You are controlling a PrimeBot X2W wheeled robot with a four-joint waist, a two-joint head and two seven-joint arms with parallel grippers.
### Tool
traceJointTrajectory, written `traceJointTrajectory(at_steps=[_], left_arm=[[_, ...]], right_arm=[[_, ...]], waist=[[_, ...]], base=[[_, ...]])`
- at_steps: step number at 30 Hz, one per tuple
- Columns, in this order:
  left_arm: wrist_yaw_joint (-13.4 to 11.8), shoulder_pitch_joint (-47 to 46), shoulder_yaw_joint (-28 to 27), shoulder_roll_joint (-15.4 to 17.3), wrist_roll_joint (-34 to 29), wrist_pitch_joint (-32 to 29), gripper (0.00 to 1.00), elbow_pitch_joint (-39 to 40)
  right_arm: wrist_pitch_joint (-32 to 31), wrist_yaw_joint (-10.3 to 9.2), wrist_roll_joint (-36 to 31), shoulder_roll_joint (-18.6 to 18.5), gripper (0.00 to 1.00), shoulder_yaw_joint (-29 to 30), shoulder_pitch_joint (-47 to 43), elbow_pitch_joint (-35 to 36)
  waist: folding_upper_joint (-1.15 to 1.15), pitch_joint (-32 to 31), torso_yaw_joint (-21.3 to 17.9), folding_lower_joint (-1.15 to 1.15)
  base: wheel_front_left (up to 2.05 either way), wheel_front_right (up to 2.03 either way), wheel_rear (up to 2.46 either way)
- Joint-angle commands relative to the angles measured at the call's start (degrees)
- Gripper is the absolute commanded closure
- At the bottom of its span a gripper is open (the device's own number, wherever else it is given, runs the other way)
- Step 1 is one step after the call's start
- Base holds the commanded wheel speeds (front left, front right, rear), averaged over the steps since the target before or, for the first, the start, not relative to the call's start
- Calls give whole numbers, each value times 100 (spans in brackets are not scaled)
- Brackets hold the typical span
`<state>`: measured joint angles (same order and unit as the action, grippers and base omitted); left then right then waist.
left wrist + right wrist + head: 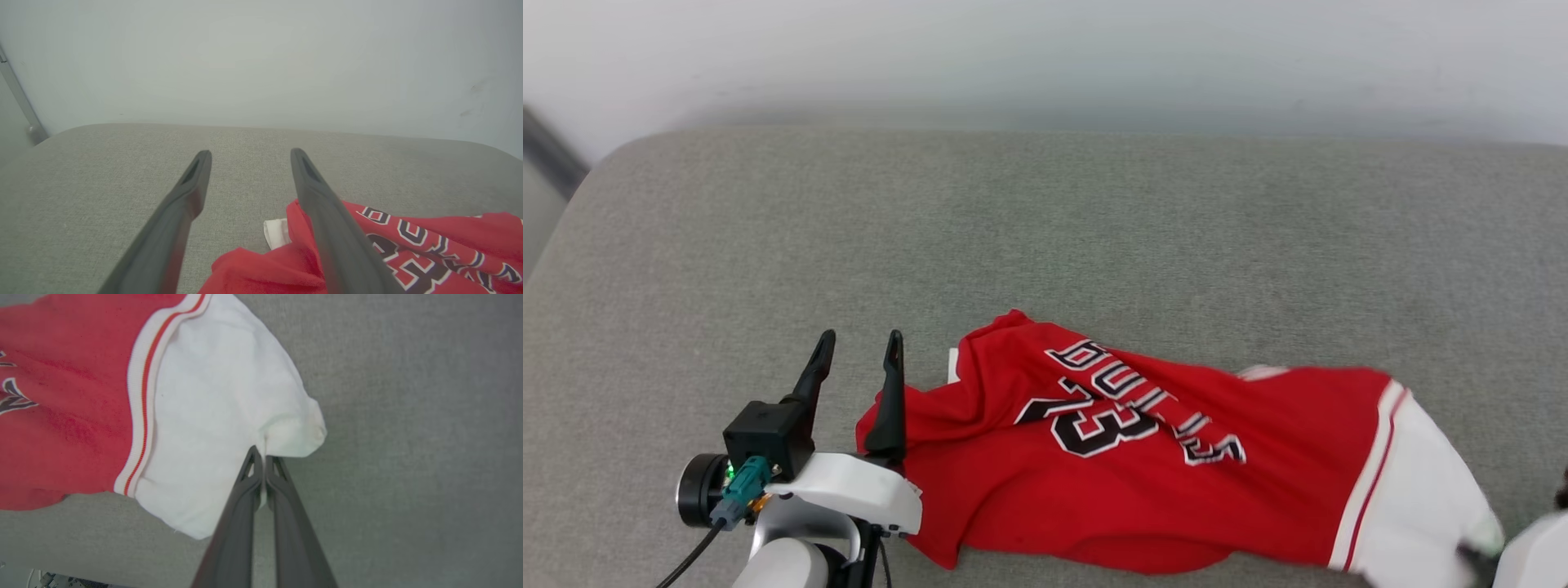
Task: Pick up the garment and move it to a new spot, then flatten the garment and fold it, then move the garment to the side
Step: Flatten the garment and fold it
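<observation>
Shirt lies crumpled on grey cushion, its red body across the near middle of the head view. Lettering and number 23 face up and read right way up. 1 white sleeve is at the right end.

Head view: left claw at lower left, 2 fingers spread wide, nothing held. Its right-hand finger overlaps the shirt's left edge; whether it touches or is above, cannot tell. The left-hand finger stands over cushion.

Left wrist view: same claw open, cushion showing in the gap, pale wall beyond. This view adds that red cloth passes behind the right-hand finger. A small white scrap of fabric pokes out just inside the gap. The rest of the shirt sits to the lower right of the fingers.

Right wrist view: gives what the head view hardly shows. Right claw is closed tight, fingers almost together, with a pinch of white sleeve cloth between the tips. The sleeve bunches into a fold at the grip point. Striped trim, red and white, runs where sleeve meets red body, left of the fingers. Grey cushion lies to their right.

Head view, lower right corner: sleeve end is blurred against a pale part of the right arm; the grip is not readable there.
</observation>
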<state>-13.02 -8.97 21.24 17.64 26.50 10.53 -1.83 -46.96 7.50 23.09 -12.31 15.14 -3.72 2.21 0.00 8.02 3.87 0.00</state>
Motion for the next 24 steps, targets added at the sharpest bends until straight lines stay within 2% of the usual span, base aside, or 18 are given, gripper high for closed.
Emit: traceJointTrajectory(at_steps=[1,3,5,10,15,21,24], left_arm=[[-22,67,-21,44,46,-23,0,12],[-41,96,-26,68,43,-57,0,36],[-61,137,-43,93,68,-94,0,45],[-108,225,-91,181,109,-167,0,60],[-109,298,-121,268,159,-241,0,15],[-145,358,-104,341,209,-431,0,-45],[-64,183,-23,392,238,-652,0,-118]], right_arm=[[-25,-2,14,147,100,47,-162,-83],[92,-2,-50,333,100,89,-440,-357],[396,-2,-16,478,0,23,-493,-574],[1785,-2,-65,520,0,-15,-278,-587],[3018,-2,-253,395,0,-80,-36,-434],[3968,-2,-472,301,0,-540,152,-178],[4256,-3,-725,337,0,-821,170,7]], waist=[[0,-52,-85,0],[0,-56,-138,0],[0,-63,-201,0],[0,-138,-326,0],[0,-287,-388,0],[0,-505,-468,0],[0,-573,-532,0]], base=[[0,0,0],[0,0,0],[0,0,0],[0,0,0],[0,0,0],[0,0,0],[0,0,0]])
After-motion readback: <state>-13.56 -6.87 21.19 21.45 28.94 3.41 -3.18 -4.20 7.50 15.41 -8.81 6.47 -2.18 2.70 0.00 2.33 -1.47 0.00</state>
